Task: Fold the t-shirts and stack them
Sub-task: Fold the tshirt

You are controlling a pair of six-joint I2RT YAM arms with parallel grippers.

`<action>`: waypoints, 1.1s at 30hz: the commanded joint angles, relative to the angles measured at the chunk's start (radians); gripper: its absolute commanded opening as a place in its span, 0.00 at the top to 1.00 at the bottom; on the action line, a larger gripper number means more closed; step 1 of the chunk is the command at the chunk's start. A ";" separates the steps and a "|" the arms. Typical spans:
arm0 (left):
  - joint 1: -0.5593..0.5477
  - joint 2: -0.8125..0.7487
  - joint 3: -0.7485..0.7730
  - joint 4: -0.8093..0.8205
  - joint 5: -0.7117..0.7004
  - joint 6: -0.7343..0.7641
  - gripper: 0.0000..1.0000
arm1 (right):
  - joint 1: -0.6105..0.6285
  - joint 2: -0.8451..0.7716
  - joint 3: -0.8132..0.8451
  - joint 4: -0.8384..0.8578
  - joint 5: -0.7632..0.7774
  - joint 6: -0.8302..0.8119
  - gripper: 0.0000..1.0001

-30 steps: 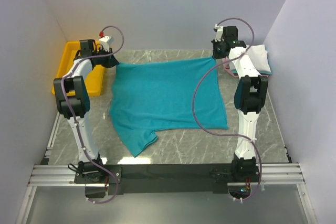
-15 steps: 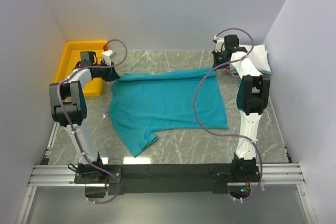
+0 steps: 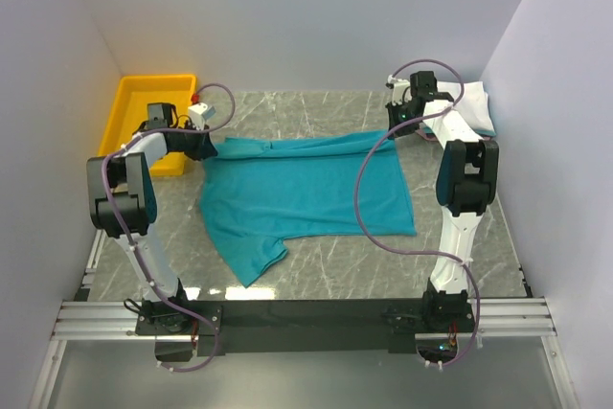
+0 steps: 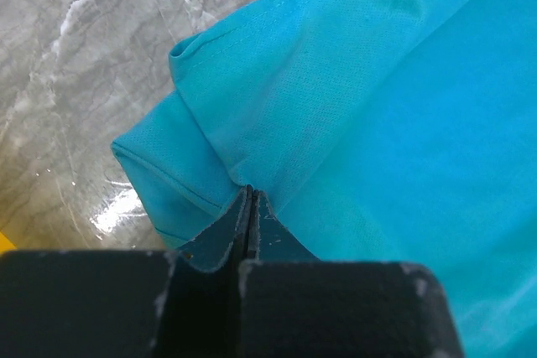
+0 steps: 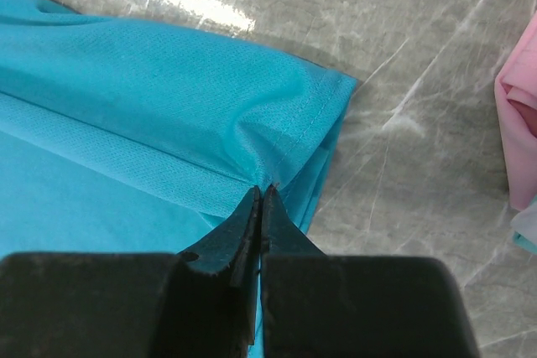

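**Far edge pinched at both corners, first fold under way**

Top external view: the teal t-shirt [image 3: 306, 189] lies spread across the middle of the marble tabletop [image 3: 326, 270], one sleeve trailing toward the near left. The left gripper [image 3: 205, 145] and the right gripper [image 3: 398, 125] each sit at a far corner of it, and the far edge is doubled over into a narrow band between them. The yellow bin [image 3: 134, 107] is at the far left. A small stack of folded shirts [image 3: 476, 105] waits at the far right, apart from the teal one.

Left wrist view: the left gripper [image 4: 249, 195] is closed tight on a bunched corner of the teal t-shirt [image 4: 377, 123], lifted just above the stone.

Right wrist view: the right gripper [image 5: 262, 194] is likewise clamped on the hemmed corner of the cloth [image 5: 126, 81]. A pink shirt [image 5: 520, 115] from the stack shows at the right edge.

My judgement is that this is the first fold. The next move would be to open both grippers and release the corners here, leaving the narrow fold lying at the far edge.
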 commanded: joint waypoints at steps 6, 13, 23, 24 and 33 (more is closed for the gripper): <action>-0.016 -0.051 -0.035 -0.031 -0.018 0.053 1.00 | -0.010 -0.036 -0.006 -0.009 0.008 -0.046 1.00; -0.065 0.021 0.023 -0.107 -0.110 0.065 0.99 | -0.008 0.044 0.063 -0.081 0.022 -0.050 1.00; -0.060 0.045 0.230 -0.309 -0.064 0.147 0.60 | -0.008 -0.014 0.068 -0.124 0.007 -0.095 0.55; -0.060 0.045 0.242 -0.296 -0.057 0.135 0.59 | -0.010 -0.017 0.089 -0.127 -0.002 -0.090 0.51; -0.103 0.179 0.406 -0.209 -0.107 0.058 0.52 | -0.008 0.061 0.256 -0.184 -0.015 -0.064 0.49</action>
